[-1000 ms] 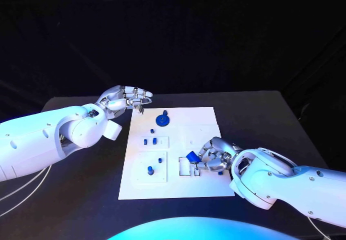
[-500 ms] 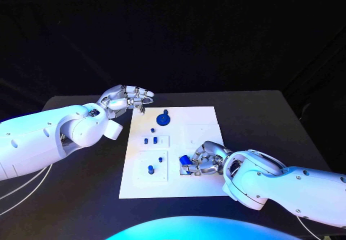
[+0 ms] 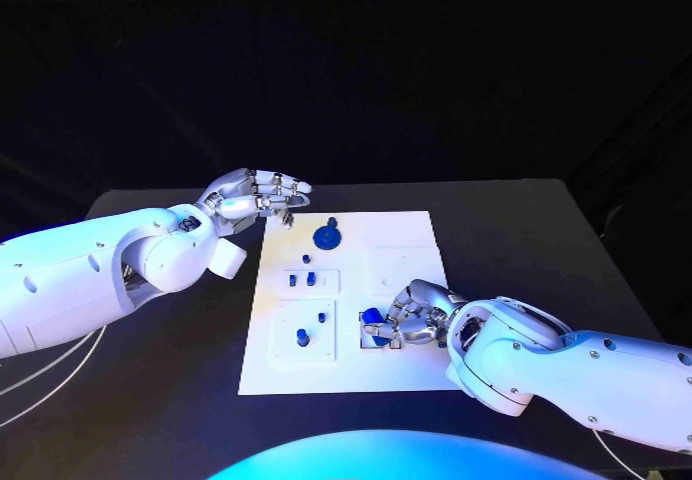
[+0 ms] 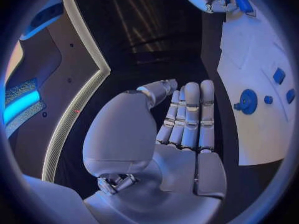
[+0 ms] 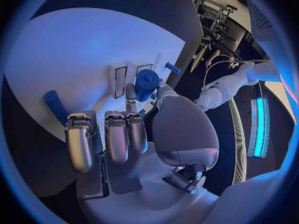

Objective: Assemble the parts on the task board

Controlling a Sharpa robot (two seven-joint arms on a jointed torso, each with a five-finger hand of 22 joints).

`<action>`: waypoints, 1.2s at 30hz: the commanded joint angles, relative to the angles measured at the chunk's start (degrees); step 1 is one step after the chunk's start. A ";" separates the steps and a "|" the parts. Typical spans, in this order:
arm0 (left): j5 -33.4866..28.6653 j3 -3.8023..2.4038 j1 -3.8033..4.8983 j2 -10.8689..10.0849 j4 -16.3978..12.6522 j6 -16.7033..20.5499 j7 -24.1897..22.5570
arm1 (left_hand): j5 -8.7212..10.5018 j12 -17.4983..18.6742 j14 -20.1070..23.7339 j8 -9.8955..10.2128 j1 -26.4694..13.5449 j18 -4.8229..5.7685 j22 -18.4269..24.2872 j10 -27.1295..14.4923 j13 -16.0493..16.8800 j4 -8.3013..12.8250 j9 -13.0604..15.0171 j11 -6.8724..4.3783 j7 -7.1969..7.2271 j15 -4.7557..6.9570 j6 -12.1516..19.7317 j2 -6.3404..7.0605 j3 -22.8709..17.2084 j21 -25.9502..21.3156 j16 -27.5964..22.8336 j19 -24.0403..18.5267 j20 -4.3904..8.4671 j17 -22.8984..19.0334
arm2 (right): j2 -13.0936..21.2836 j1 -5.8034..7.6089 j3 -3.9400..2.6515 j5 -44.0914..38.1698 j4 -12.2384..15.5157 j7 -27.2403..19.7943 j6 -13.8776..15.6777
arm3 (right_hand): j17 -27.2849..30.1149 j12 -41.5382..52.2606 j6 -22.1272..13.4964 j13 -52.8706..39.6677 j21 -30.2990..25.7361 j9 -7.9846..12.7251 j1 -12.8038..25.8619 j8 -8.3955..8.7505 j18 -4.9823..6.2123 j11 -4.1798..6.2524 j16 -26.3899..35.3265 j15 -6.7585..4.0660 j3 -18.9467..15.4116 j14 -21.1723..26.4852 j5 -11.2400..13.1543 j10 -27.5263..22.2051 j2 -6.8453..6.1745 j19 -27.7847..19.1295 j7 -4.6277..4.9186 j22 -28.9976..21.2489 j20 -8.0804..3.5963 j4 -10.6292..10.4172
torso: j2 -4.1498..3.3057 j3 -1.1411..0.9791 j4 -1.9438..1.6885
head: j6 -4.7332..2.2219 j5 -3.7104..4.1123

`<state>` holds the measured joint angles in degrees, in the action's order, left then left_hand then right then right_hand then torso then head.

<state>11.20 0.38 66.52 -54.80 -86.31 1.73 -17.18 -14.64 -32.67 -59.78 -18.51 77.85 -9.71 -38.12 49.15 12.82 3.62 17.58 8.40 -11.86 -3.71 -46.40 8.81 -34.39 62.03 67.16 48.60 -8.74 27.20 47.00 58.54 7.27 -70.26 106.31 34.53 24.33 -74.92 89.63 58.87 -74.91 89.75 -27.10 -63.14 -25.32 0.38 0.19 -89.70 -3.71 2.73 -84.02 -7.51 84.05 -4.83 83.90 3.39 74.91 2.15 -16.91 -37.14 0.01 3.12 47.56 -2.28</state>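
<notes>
Black matte table. White flat rectangular task board at its centre, with square recessed panels. Left hand, silver and jointed, hovers off the board's far left corner, fingers straight and together, holding nothing. Right hand sits over the board's near right slots, pinching a blue cylindrical part. Blue toothed gear lies on the far part of the board. Small blue pegs stand at the near left.
</notes>
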 commanded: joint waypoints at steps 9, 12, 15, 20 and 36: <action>-0.19 -0.03 0.03 0.02 -0.27 -2.65 -1.29 | -0.24 -0.39 0.24 -0.18 -0.53 -0.99 0.14 -0.55 -0.10 -0.34 0.05 -0.05 -0.58 -0.05 0.60 0.03 -0.24 -0.35 0.32 0.09 -0.40 0.07 | -0.54 -0.06 -0.01 -2.40 -0.41 1.10 -1.91 | -15.08 -0.15 -0.46 -14.65 0.25 -0.53 3.20 -0.73 -0.38 0.42 -0.30 -0.56 -3.35 -5.98 4.62 5.61 -1.59 6.10 0.19 15.09 -0.40 -0.21 | 0.00 0.00 0.00 | 0.13 -0.09; -0.19 -0.03 0.03 0.01 -0.29 -2.67 -1.24 | -0.24 -0.39 0.24 -0.18 -0.53 -0.99 0.14 -0.55 -0.10 -0.34 0.05 -0.05 -0.58 -0.05 0.60 0.03 -0.24 -0.35 0.32 0.09 -0.40 0.07 | -0.64 -0.06 -0.01 -2.50 -0.56 1.14 -1.75 | -15.08 -0.14 -0.63 -14.67 0.25 -0.84 6.22 -1.00 -0.38 0.50 -0.30 -0.65 -6.05 -5.98 4.69 5.62 -0.46 6.10 0.12 15.09 -0.50 -0.16 | 0.00 0.02 -0.02 | 0.09 -0.14; -0.20 -0.03 0.04 -0.02 -0.31 -2.65 -1.19 | -0.25 -0.40 0.25 -0.18 -0.52 -0.99 0.15 -0.58 -0.11 -0.34 0.05 -0.05 -0.59 -0.05 0.62 0.01 -0.28 -0.37 0.32 0.09 -0.39 0.07 | -0.76 -0.06 -0.01 -2.76 -0.67 1.15 -1.68 | -15.08 -0.16 -0.76 -14.66 0.25 -1.12 7.96 -1.24 -0.38 0.52 -0.30 -0.68 -8.79 -5.98 4.70 5.61 -0.85 6.10 0.09 15.09 -0.55 -0.19 | 0.02 0.02 -0.02 | 0.05 -0.08; -0.20 -0.03 0.04 -0.02 -0.32 -2.58 -1.18 | -0.26 -0.42 0.27 -0.20 -0.50 -0.99 0.17 -0.61 -0.12 -0.33 0.05 -0.06 -0.59 -0.04 0.64 -0.02 -0.34 -0.39 0.32 0.10 -0.38 0.07 | -0.75 -0.06 -0.01 -3.33 -0.69 1.04 -1.74 | -15.08 -0.19 -0.80 -14.64 0.25 -1.17 8.30 -1.29 -0.38 0.53 -0.30 -0.68 -9.23 -5.98 4.70 5.59 -0.98 6.10 0.09 15.09 -0.56 -0.17 | 0.04 0.04 0.01 | 0.08 -0.09; -0.19 -0.03 0.04 -0.27 -0.32 -2.32 -1.04 | -0.28 -0.49 0.30 -0.22 -0.40 -1.00 0.21 -0.67 -0.14 -0.26 0.06 -0.06 -0.60 -0.02 0.71 -0.07 -0.50 -0.41 0.32 0.14 -0.36 0.07 | 2.78 -0.06 0.00 -3.28 3.04 -3.08 -2.22 | -15.08 0.35 -0.91 -15.07 0.25 -1.58 -3.29 -1.72 -0.38 0.55 -0.30 -0.66 -7.87 -5.98 4.39 5.94 0.76 6.10 0.04 15.09 -0.49 0.20 | 0.05 0.02 0.02 | 0.13 -0.31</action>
<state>11.17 0.38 66.52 -55.08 -86.47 0.19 -17.55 -14.64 -32.84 -59.78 -18.50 77.79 -9.71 -38.00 48.73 12.74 3.47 17.56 8.41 -11.86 -3.71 -45.98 8.75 -34.55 61.81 67.16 48.63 -8.71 27.18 49.52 58.53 7.27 -72.92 108.84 33.95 23.28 -74.90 89.63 58.37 -74.90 89.75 -28.61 -65.87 -26.83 0.38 0.40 -89.70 -4.12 -5.48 -84.02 -3.00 83.84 -4.01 84.11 3.44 74.93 1.95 -16.67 -37.10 0.00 3.11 47.65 -2.51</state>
